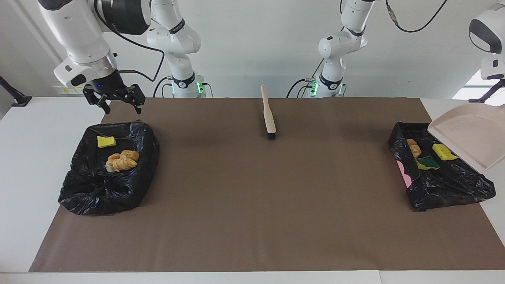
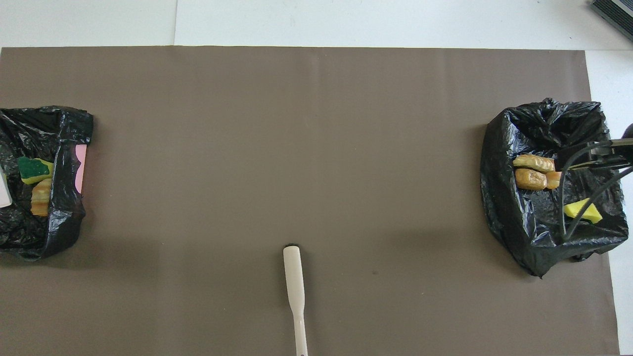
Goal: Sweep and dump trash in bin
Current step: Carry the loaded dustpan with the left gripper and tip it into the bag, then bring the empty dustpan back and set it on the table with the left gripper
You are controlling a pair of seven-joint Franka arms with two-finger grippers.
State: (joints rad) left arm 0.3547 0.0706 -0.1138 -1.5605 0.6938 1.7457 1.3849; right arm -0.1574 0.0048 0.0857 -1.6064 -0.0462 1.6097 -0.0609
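My left gripper (image 1: 498, 85) holds the pale pink dustpan (image 1: 469, 136) tilted in the air over the black-lined bin (image 1: 453, 189) at the left arm's end of the table. That bin holds orange lumps (image 1: 414, 148), a yellow sponge scrap (image 1: 443, 152) and a green-and-yellow scrap (image 1: 428, 162). My right gripper (image 1: 117, 103) is open and empty, above the second black-lined bin (image 1: 90, 193). That bin holds a yellow scrap (image 1: 106, 141) and orange lumps (image 1: 122, 161). The cream brush (image 1: 269, 114) lies on the brown mat, midway between the bins and near the robots.
The brown mat (image 1: 252, 205) covers most of the white table. A pink card (image 1: 404, 173) leans against the mat-centre side of the bin under the dustpan. The right arm's cables (image 2: 583, 163) hang over the second bin (image 2: 509, 207) in the overhead view.
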